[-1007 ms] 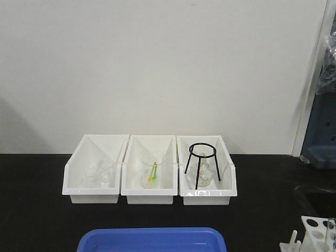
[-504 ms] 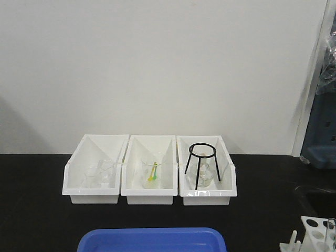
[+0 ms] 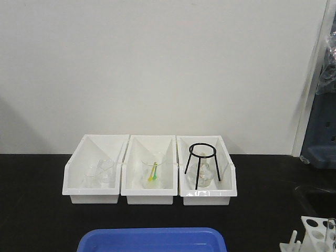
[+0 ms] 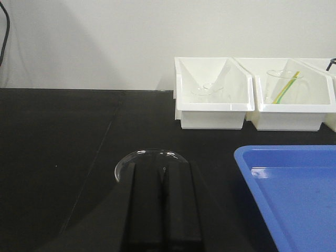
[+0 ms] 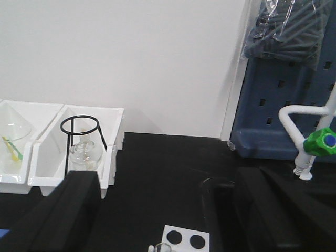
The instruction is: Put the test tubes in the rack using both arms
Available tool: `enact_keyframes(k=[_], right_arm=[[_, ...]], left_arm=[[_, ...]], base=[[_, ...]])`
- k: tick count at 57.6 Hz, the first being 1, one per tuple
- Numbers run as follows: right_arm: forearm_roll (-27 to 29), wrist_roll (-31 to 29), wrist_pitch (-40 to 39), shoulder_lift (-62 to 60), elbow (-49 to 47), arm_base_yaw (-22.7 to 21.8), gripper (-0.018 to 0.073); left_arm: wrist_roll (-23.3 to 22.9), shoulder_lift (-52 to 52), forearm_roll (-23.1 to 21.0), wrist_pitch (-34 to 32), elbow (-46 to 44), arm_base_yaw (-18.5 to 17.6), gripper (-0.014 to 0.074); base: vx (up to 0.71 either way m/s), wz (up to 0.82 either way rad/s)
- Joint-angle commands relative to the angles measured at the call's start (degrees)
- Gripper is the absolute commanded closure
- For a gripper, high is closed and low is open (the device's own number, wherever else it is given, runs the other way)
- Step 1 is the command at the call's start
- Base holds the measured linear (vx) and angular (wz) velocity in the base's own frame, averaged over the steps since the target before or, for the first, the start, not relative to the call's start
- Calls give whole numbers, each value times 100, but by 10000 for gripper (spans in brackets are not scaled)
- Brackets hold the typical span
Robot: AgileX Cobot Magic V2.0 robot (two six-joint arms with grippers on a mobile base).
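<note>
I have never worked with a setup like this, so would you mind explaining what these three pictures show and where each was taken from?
This is a two-armed robot at a black lab bench. One picture looks straight ahead from the robot's front; the other two come from cameras on its wrists.

The front view shows three white bins holding glassware, one with a black wire stand, a blue tray nearest the robot, and the white test-tube rack at bottom right.

The left wrist view shows the left fingers together, holding nothing, with a clear glass dish just beyond them. The right wrist view shows the right fingers spread wide and empty, the rack between them.
</note>
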Motion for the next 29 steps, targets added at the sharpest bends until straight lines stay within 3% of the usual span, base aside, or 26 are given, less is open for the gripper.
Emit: enact_keyframes(k=[1, 14, 22, 29], right_arm=[[-142, 29, -496, -8, -165, -9, 2], [-42, 244, -492, -220, -165, 351, 87], [-62, 244, -642, -516, -24, 636, 229], [106, 244, -1595, -923, 742, 550, 385]], left_arm=[[-7, -99, -28, -433, -153, 0, 602], [-7, -99, -28, -433, -153, 0, 602], [-7, -99, -28, -433, -153, 0, 602], [-7, -99, -28, -433, -153, 0, 602]], base=[[0, 0], [0, 0], [0, 0], [0, 0]])
